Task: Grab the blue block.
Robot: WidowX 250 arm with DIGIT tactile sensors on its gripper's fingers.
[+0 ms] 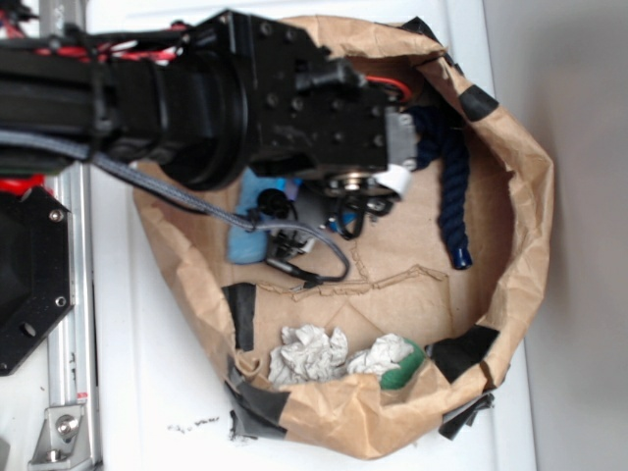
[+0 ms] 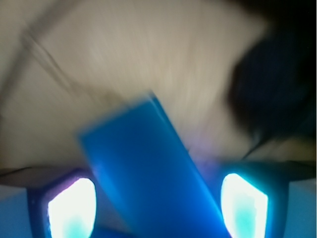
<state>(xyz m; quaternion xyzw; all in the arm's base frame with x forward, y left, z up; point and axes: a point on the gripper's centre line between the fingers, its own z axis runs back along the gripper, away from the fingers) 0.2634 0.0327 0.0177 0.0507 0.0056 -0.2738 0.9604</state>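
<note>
The blue block (image 2: pixel 148 168) is a smooth, saturated blue slab. In the wrist view it lies slanted between my two fingers and runs up and left from the bottom edge. My gripper (image 2: pixel 158 206) is open. The left fingertip (image 2: pixel 72 208) stands a little off the block, and the right fingertip (image 2: pixel 245 206) is close to its edge. The view is blurred. In the exterior view a blue piece (image 1: pixel 245 234) shows just under the arm, on the brown paper floor. The gripper (image 1: pixel 294 211) is mostly hidden beneath the arm.
Everything lies inside a low brown paper bag (image 1: pixel 530 206) with taped rims. A dark navy rope (image 1: pixel 446 186) curves at the right and shows as a dark blur in the wrist view (image 2: pixel 277 84). Crumpled white cloth (image 1: pixel 309 353) and a green object (image 1: pixel 402 373) lie at the near wall.
</note>
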